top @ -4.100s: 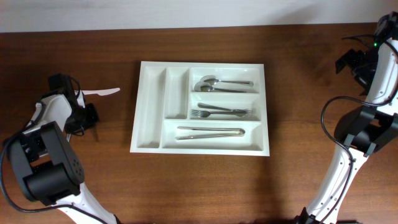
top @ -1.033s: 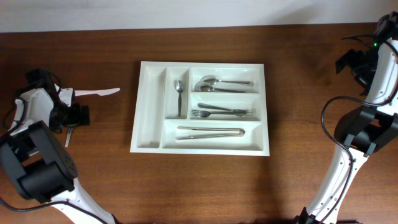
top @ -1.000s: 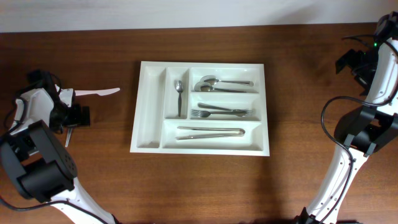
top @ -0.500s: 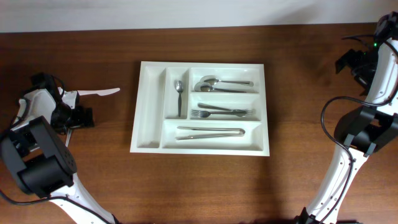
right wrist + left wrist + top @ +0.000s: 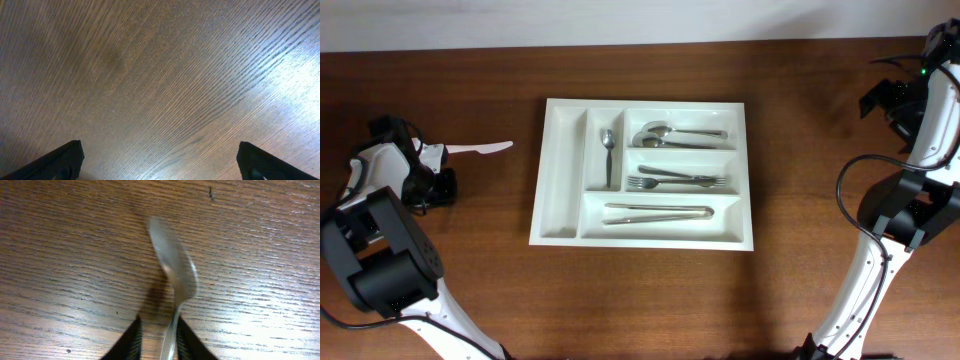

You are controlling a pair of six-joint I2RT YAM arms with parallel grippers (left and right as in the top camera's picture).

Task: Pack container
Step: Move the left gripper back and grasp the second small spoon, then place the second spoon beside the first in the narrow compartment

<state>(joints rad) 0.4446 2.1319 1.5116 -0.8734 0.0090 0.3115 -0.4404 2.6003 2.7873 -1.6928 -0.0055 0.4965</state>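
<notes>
Two dark fingers [image 5: 131, 342] of the left gripper [image 5: 161, 345] are closing around the handle of a metal spoon [image 5: 175, 275]. Its bowl points away from the wrist camera and is blurred, with a shadow on the wood beneath it. Seen from overhead, this gripper sits low at the left side of the table [image 5: 650, 300], well apart from the container [image 5: 563, 175]. A white plastic knife [image 5: 480, 148] lies near the gripper, on the side toward the back edge of the table.

The right gripper [image 5: 160, 167] is spread wide, its two fingertips showing only in the bottom corners of the wrist view, with bare wood grain between them and nothing held. That arm stands at the far right rear corner, well clear of the container.

The container rests flat at the middle of the table, long side across.
- Leftmost narrow compartment: bare.
- Second narrow compartment: one small spoon [image 5: 608, 155], lying lengthwise, bowl toward the back.
- Top wide compartment: stacked spoons [image 5: 670, 133].
- Middle wide compartment: forks [image 5: 675, 179].
- Bottom wide compartment: long silver pieces [image 5: 658, 212], whose kind I cannot tell.
</notes>
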